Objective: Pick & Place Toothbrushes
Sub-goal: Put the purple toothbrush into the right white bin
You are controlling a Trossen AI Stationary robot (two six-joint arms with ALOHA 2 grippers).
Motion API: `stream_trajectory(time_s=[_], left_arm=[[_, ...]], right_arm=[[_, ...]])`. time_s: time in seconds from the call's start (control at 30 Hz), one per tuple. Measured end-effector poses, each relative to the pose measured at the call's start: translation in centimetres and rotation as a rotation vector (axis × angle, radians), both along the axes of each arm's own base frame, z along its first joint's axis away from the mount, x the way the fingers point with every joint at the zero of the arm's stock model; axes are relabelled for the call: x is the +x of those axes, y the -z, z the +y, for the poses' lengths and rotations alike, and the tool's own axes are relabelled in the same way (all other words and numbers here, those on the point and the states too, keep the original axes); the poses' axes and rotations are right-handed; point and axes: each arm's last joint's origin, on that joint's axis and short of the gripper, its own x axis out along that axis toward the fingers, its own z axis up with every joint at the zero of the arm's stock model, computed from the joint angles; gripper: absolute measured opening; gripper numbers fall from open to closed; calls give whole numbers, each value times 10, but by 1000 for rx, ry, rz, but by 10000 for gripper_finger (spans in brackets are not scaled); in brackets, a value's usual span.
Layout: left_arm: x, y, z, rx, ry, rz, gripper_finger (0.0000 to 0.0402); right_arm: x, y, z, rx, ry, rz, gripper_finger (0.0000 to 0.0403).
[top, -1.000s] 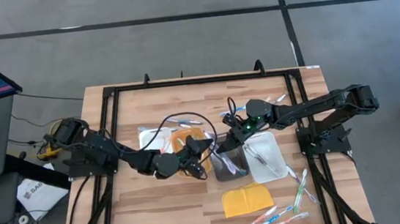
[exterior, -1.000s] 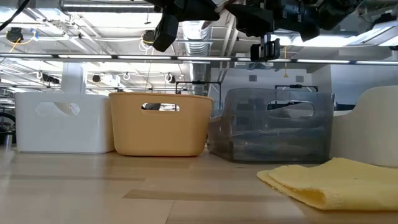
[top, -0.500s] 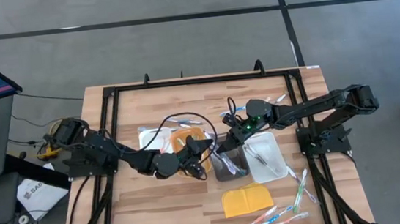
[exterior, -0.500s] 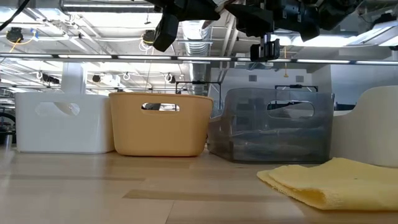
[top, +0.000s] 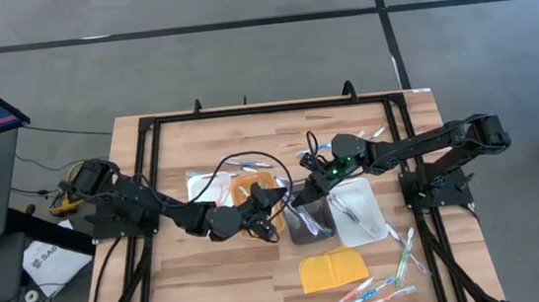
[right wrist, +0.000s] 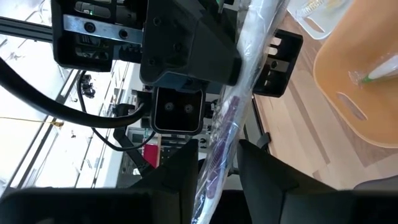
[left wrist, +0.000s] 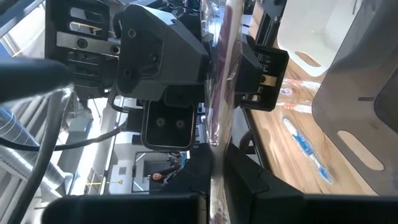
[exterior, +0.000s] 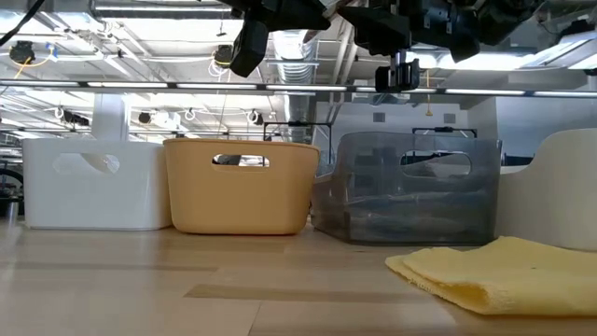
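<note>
A toothbrush in a clear wrapper (left wrist: 222, 93), its handle purple-pink (right wrist: 231, 118), is held in the air between my two grippers. They face each other above the gap between the orange tray (top: 258, 187) and the grey tray (top: 308, 221). My left gripper (left wrist: 217, 182) comes from the table's left (top: 275, 213), and my right gripper (right wrist: 214, 171) from the right (top: 300, 201). Only the left is shut on the toothbrush. More toothbrushes (top: 372, 290) lie loose on the table, and one lies in the right white tray (top: 358, 210). My left gripper pinches the wrapped toothbrush near one end (left wrist: 216, 163) between its two fingers, coming level from the table's left. The toothbrush runs on from the fingers toward the other gripper, lifted clear of the trays. My right gripper has the same wrapped toothbrush farther along (right wrist: 217, 149) between its two part-open fingers, coming about level from the table's right. The wrapper (right wrist: 252, 56) reaches past the fingers toward the left gripper. The toothbrush hangs clear above the trays.
A white tray (top: 200, 185) stands left of the orange one. A yellow pad (top: 332, 269) lies near the front. Loose toothbrushes lie at the far middle (top: 247, 161) and by the right frame rail (top: 404, 250). In the low view the trays (exterior: 241, 187) stand in a row.
</note>
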Motion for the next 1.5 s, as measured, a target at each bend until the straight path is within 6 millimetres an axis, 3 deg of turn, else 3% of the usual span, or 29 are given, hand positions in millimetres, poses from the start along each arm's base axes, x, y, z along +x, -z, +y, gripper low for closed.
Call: stream_trajectory(time_s=[0.53,0.97,1.23,1.5], left_arm=[[1,0,-1,-24,37,-10,12],[1,0,0,-20,34,-9,17],[1,-1,0,-105,32,-62,85],[0,-3,0,-215,-5,-135,166]], right_arm=[[0,0,2,-1,0,0,103],[0,0,2,1,0,3,12],[0,0,2,-15,-2,-9,27],[0,0,2,-47,-8,-27,9]])
